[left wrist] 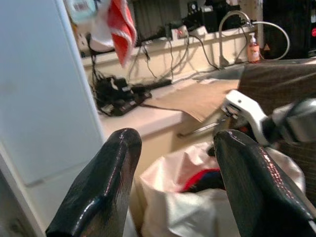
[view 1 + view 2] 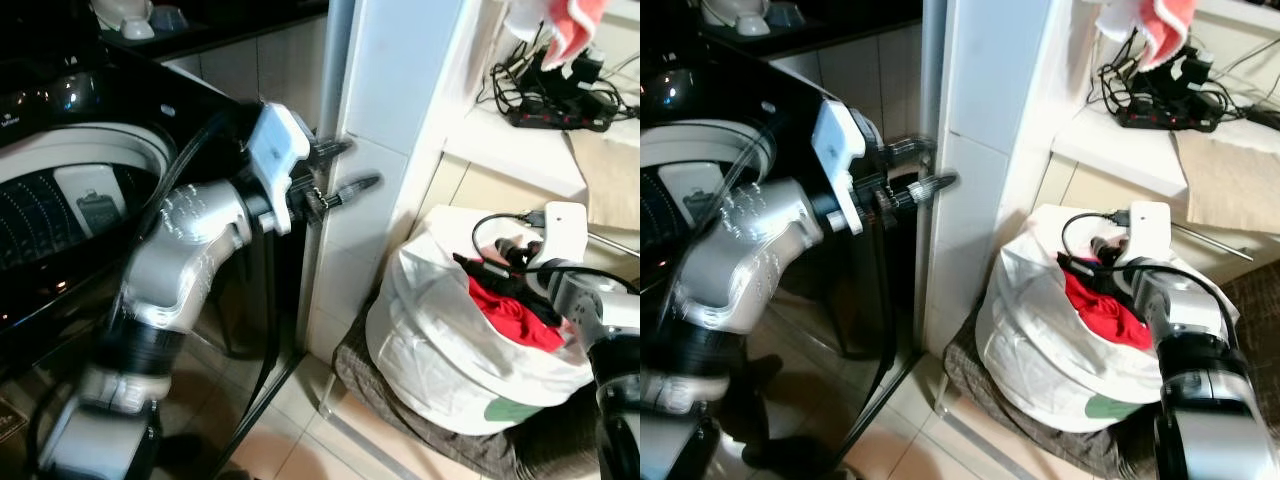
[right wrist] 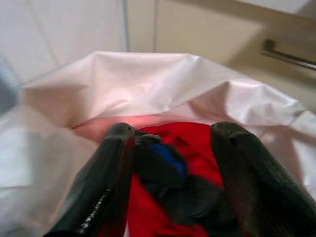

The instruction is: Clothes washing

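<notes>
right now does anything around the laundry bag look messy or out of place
A red-and-white cloth hangs over a tangle of black cables and a power strip on the ledge above the white laundry bag. Clothes sit inside the bag, nothing spilled. The right hand is open over them.

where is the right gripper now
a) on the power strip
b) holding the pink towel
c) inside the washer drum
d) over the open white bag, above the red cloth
d: the right gripper hangs open at the mouth of the white bag, its fingers either side of the red cloth.
</notes>
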Motion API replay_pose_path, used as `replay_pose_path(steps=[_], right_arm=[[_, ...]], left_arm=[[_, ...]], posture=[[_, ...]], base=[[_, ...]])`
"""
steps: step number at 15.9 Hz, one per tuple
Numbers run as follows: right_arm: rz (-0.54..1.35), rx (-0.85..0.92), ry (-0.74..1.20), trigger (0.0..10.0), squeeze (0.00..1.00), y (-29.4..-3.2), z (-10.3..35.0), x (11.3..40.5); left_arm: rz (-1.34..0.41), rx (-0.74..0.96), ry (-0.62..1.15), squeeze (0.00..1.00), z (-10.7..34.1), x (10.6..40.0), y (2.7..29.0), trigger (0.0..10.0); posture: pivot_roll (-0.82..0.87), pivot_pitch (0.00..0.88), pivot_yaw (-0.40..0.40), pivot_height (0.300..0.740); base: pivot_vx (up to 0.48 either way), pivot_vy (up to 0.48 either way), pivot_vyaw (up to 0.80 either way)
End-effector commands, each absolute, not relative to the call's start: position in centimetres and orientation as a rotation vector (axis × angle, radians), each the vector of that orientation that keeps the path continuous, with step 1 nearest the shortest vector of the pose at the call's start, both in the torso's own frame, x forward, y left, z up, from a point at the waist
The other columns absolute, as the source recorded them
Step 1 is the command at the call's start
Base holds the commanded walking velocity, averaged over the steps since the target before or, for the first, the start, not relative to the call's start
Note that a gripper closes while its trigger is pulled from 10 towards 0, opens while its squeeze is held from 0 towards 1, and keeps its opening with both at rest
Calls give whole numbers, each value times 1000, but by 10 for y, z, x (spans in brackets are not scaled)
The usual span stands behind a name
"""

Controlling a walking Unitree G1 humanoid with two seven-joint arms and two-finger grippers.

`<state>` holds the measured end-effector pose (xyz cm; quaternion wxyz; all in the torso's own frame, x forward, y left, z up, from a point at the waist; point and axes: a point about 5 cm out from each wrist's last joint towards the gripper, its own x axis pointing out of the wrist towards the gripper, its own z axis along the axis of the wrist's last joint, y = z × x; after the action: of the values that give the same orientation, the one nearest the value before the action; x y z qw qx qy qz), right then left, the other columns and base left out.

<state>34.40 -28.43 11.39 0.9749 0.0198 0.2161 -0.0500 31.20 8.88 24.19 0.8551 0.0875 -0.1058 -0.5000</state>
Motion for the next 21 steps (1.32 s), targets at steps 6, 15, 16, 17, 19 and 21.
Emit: replay_pose_path(steps=[6,15,16,17,19,21], right_arm=[[-105,30,439,10000,1000,-311,102,334],[-205,-31,484,10000,933,-341,97,316],[-224,33,487,10000,0,-341,91,313],[-267,55,497,10000,0,-343,85,308],[-322,89,494,10000,0,-346,79,302],[-326,115,488,10000,0,-345,77,301]], left_arm=[[-992,299,-159,0,253,289,114,10000],[-1075,370,-7,0,277,246,141,10000],[-1070,382,16,0,281,242,146,10000],[-1073,386,34,0,283,238,148,10000],[-1075,385,44,0,286,233,148,10000],[-1071,391,58,0,286,230,149,10000]], posture=[[140,0,-35,740],[333,161,18,740],[358,181,28,740],[376,195,31,740],[387,207,33,740],[389,210,30,740]], base=[[0,0,0],[0,0,0],[0,0,0],[0,0,0],[0,0,0],[0,0,0]])
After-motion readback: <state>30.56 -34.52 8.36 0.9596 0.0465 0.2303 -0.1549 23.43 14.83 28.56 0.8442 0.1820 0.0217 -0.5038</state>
